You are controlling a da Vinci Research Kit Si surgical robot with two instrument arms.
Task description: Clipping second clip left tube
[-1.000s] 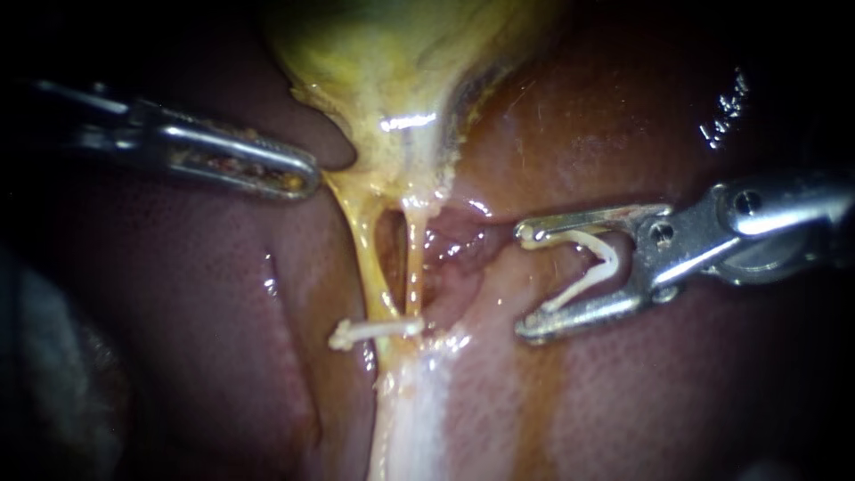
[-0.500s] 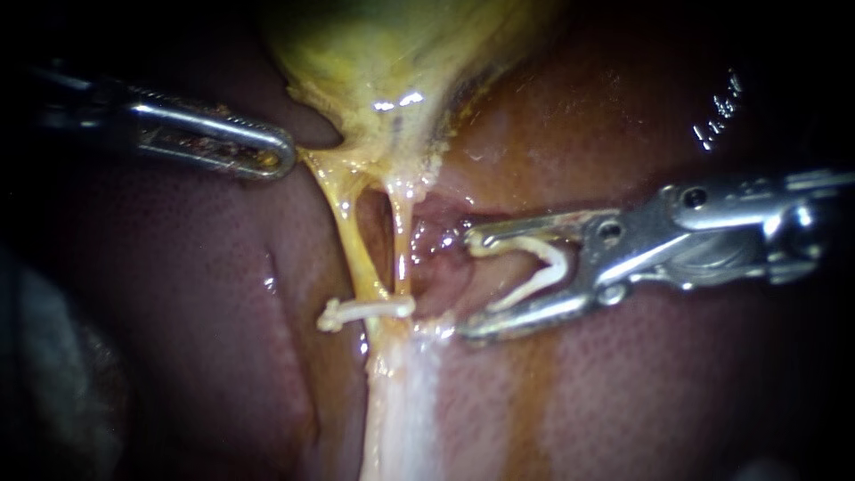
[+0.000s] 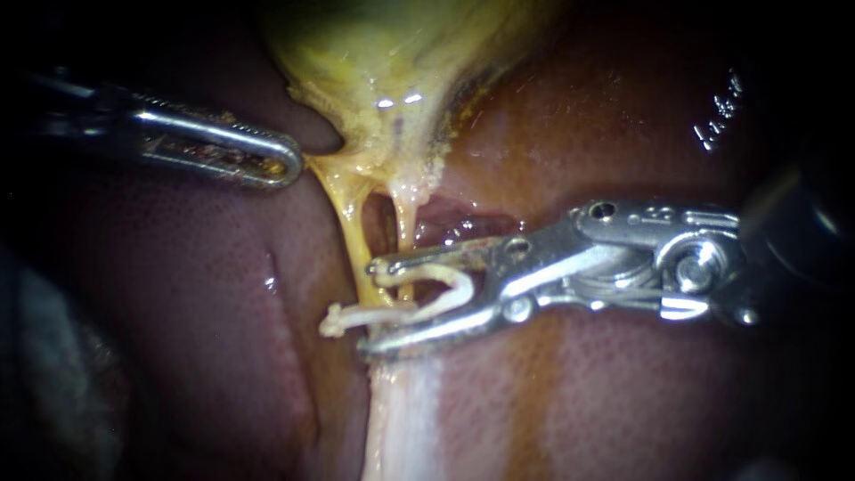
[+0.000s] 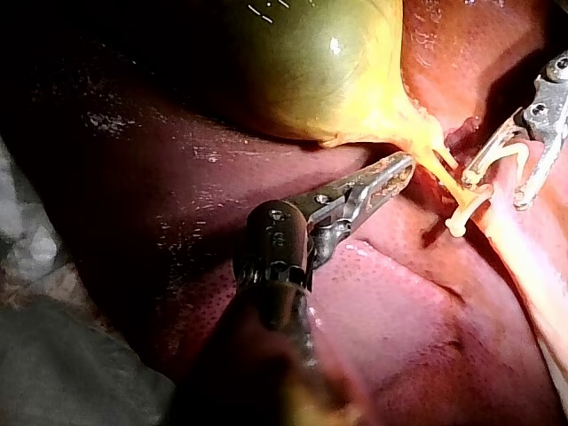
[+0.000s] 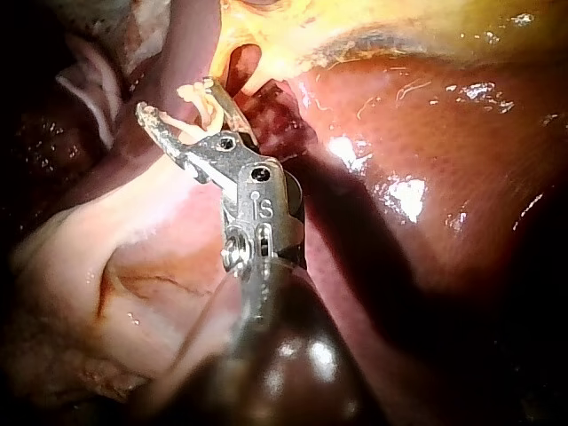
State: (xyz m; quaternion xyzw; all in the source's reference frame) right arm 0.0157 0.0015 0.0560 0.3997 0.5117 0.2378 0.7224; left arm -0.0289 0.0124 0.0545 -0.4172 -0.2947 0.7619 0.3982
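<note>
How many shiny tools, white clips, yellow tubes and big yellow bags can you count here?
Instruments: 2, left instrument and right instrument.
Clips: 2, placed clip and loaded clip.
Tubes: 2, left tube and right tube.
Gallbladder: 1.
Total: 7.

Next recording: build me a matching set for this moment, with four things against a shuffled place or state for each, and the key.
1. left instrument
2. right instrument
3. placed clip
4. gallbladder

A. yellow-green, at the endoscope view's top
B. closed, crossing the left tube
C. holds an open clip beside the placed one
D. grips the gallbladder's lower edge

Pairs: 1-D, 2-C, 3-B, 4-A
</note>
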